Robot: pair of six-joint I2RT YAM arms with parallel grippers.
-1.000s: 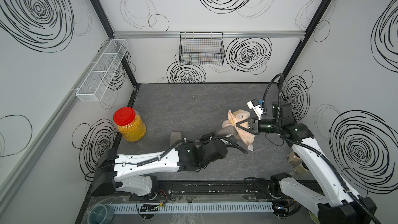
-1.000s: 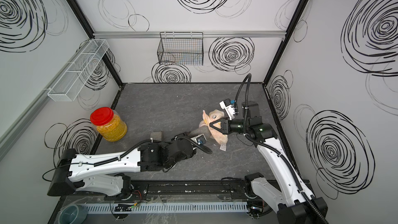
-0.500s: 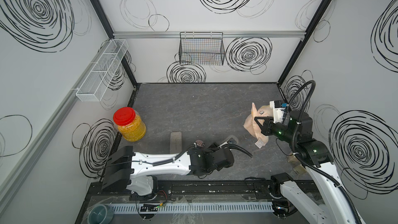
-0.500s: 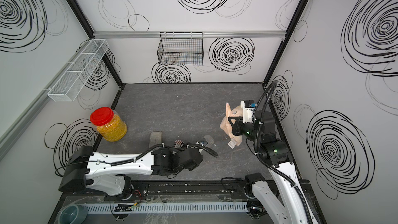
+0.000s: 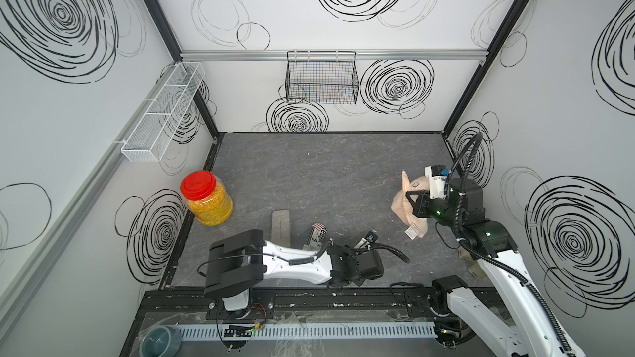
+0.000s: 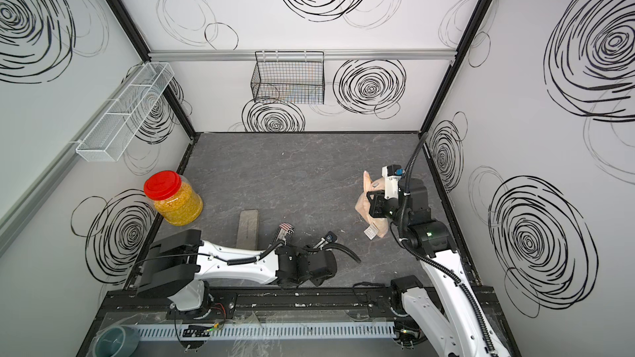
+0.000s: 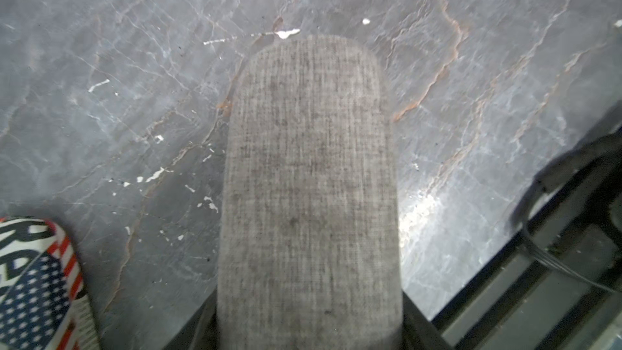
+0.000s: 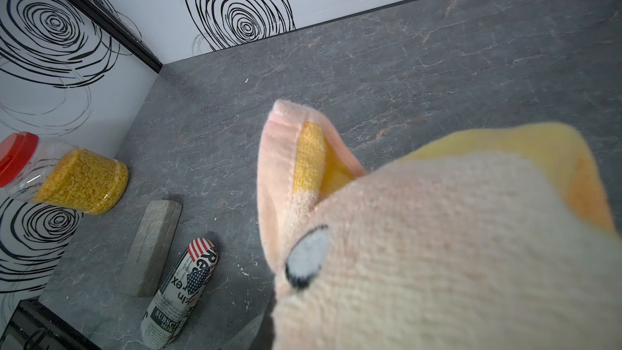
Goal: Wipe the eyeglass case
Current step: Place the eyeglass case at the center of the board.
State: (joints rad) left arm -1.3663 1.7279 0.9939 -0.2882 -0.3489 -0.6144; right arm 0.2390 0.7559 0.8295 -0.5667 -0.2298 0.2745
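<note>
Peach terry cloth is hanging pinched in your right pincer, clear of the dark marbled table, while your left pincer is clamping the grey woven eyeglass case low, likely for set-down.

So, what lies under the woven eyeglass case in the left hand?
Only marbled table with white flecks shows around the woven eyeglass case. The patch directly beneath it is covered; contact cannot be told.
</note>
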